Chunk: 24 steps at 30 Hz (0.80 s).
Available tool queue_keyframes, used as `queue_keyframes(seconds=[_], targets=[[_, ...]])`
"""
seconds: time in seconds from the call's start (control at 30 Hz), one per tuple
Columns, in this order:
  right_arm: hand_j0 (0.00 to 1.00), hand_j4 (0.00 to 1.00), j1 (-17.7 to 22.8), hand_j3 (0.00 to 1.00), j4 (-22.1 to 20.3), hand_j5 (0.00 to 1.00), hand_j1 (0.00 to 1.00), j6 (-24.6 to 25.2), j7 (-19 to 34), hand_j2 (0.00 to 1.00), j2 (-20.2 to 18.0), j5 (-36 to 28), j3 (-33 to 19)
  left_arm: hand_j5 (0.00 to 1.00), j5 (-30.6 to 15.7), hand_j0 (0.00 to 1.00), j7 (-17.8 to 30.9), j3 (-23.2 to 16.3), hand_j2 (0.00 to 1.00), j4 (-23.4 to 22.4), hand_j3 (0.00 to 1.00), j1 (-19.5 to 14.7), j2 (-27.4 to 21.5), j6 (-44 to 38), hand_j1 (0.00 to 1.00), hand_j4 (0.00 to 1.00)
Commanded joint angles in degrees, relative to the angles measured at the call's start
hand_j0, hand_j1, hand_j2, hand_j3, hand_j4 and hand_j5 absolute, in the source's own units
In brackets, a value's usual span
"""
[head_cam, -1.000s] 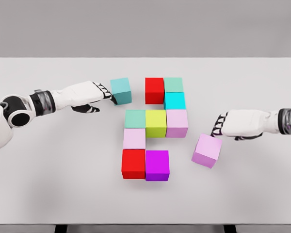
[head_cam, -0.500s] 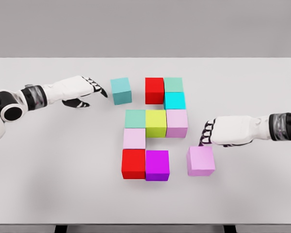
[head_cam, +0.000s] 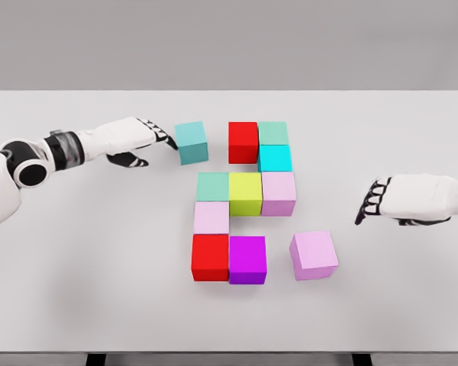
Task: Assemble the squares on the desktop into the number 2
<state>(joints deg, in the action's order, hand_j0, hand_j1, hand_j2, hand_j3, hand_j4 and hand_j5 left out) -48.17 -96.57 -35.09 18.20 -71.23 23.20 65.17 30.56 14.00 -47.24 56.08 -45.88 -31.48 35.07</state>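
right hand pulled back from pink cube, fingers loosely spread, left hand seemingly touching teal cube

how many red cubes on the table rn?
2. One red cube sits in the top row, touching the left side of the pale green cube. The other red cube is at the figure's bottom left, against the magenta cube. None look hidden.

Bright, even light; soft shadows
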Motion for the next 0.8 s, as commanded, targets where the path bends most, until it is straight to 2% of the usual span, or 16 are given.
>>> queue_keyframes(seconds=[0.0,0.23,0.33,0.57,0.77], targets=[[0.76,0.76,0.6,0.76,-3.0,0.76,0.76,0.1,-0.6,0.76,-3.6,-0.3,-0.3,0.75,-0.3,0.75,0.1,0.1,0.75,0.0,0.75,-0.1,0.5,-0.1,0.75,0.75],[0.76,0.76,1.3,0.76,-4.7,0.76,0.76,0.1,-0.6,0.76,-4.6,0.1,1.4,0.75,-0.2,0.75,0.1,0.1,0.75,0.0,0.75,-0.1,1.2,-0.1,0.75,0.75],[0.71,0.71,1.3,0.71,-4.7,0.71,0.71,0.1,-0.6,0.71,-3.9,-0.1,1.5,0.75,-0.2,0.75,0.1,0.1,0.75,-0.1,0.75,-0.1,1.2,-0.1,0.75,0.75],[0.69,0.69,1.3,0.69,-4.7,0.69,0.69,0.1,-0.4,0.69,-1.1,0.2,3.0,0.75,-0.3,0.75,0.1,0.4,0.75,-3.7,0.75,-1.1,1.3,-0.1,0.75,0.75],[0.68,0.68,1.3,0.68,-4.7,0.68,0.68,0.1,-0.4,0.68,0.6,0.2,3.6,0.76,-0.3,0.76,0.1,0.4,0.76,-6.6,0.76,-2.7,3.4,-0.1,0.76,0.76]])
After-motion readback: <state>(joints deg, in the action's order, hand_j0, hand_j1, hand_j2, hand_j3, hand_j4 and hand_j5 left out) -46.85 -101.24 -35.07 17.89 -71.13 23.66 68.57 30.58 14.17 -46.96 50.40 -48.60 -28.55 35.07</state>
